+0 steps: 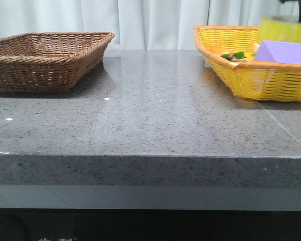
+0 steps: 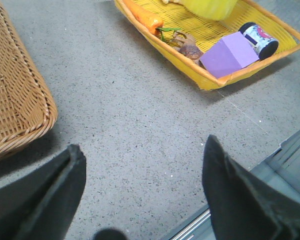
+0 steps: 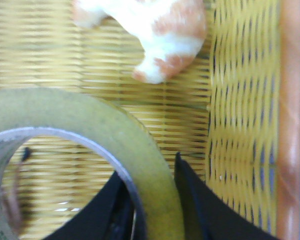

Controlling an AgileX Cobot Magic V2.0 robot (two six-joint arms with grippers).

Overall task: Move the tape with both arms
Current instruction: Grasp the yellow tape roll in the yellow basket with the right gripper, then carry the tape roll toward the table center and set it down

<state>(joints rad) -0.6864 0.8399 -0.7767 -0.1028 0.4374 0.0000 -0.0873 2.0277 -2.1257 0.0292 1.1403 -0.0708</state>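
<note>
The yellow tape roll [image 3: 115, 135] fills the right wrist view, its pale printed core at the left. My right gripper [image 3: 152, 185] is shut on the roll's wall, one finger inside the core and one outside, and holds it over the yellow basket [image 3: 245, 125]. In the front view the tape [image 1: 283, 27] is a blurred yellow shape raised above the basket's [image 1: 271, 83] far right part. It also shows at the top of the left wrist view [image 2: 210, 7]. My left gripper [image 2: 142, 145] is open and empty over the grey table [image 2: 130, 110].
The yellow basket [image 2: 210, 82] holds a purple block [image 2: 230, 52], a small jar [image 2: 259, 40], a toy carrot [image 2: 145, 17] and an orange-white toy [image 3: 150, 30]. A brown wicker basket [image 1: 45, 57] stands at the far left. The table's front edge [image 2: 270, 160] lies near my left gripper.
</note>
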